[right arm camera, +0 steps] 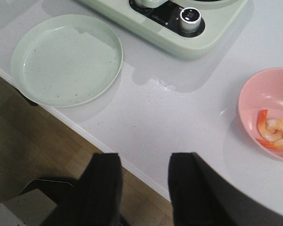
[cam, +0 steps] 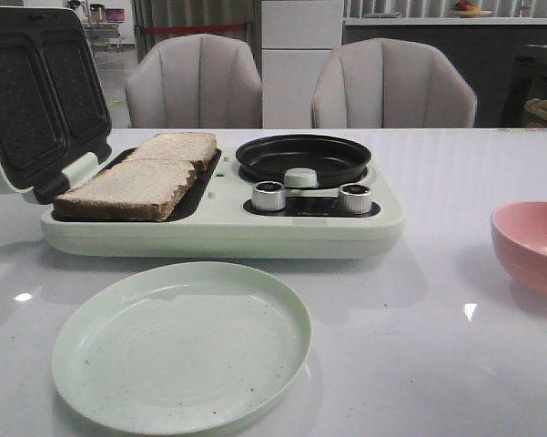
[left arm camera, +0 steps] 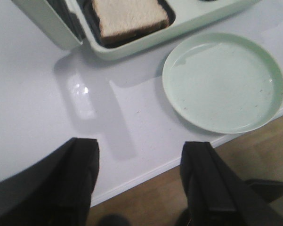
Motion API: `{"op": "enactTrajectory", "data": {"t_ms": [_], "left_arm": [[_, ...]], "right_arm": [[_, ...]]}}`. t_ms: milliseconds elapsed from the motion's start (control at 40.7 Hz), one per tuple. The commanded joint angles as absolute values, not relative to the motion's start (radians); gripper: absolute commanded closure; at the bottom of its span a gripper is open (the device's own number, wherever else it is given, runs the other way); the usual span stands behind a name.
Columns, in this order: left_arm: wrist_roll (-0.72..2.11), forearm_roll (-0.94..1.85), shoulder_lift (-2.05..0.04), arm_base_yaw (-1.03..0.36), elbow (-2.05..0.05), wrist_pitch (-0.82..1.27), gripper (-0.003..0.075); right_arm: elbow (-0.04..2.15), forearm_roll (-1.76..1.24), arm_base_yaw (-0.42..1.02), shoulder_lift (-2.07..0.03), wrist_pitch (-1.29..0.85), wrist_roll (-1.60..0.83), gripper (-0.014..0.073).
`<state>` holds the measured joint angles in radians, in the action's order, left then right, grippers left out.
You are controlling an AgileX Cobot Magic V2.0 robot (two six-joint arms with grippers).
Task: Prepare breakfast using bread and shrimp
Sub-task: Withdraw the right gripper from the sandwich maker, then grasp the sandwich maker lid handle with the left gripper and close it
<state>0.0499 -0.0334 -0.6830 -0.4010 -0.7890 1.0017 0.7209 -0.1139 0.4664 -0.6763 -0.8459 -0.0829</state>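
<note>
Two slices of bread [cam: 138, 178] lie in the open sandwich tray of a pale green breakfast maker [cam: 220, 230]; the near slice of bread [left arm camera: 128, 17] also shows in the left wrist view. The shrimp [right arm camera: 274, 133] rests inside a pink bowl [right arm camera: 267, 93], whose rim [cam: 532, 238] shows at the table's right. My left gripper [left arm camera: 141, 148] hangs open over the table's front edge, nothing between its fingers. Over the same edge, nearer the bowl, my right gripper [right arm camera: 145, 160] is open and empty. Neither gripper appears in the front view.
A pale green plate [cam: 181, 345] lies in front of the breakfast maker. The maker's lid [cam: 38, 98] stands raised at the left, and a black round pan [cam: 303, 157] and two knobs [cam: 268, 196] sit on its right half. Two chairs [cam: 195, 84] stand behind the table.
</note>
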Motion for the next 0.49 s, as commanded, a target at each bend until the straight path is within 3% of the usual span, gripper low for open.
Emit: {"op": "enactTrajectory", "data": {"t_ms": [0,246,467], "left_arm": [[-0.019,-0.12,-0.799,-0.395,-0.857,0.985,0.0286],[-0.042,-0.168,-1.129,-0.191,-0.959,1.014,0.0292],[0.103,0.058,-1.328,0.056,-1.088,0.946,0.0424]], "right_arm": [[0.747,-0.109,0.467,-0.673,-0.788,-0.085,0.0227],[0.747,-0.109,0.467,-0.673,-0.788,-0.085,0.0227],[0.747,-0.109,0.467,-0.673,-0.788,-0.085,0.0227]]}}
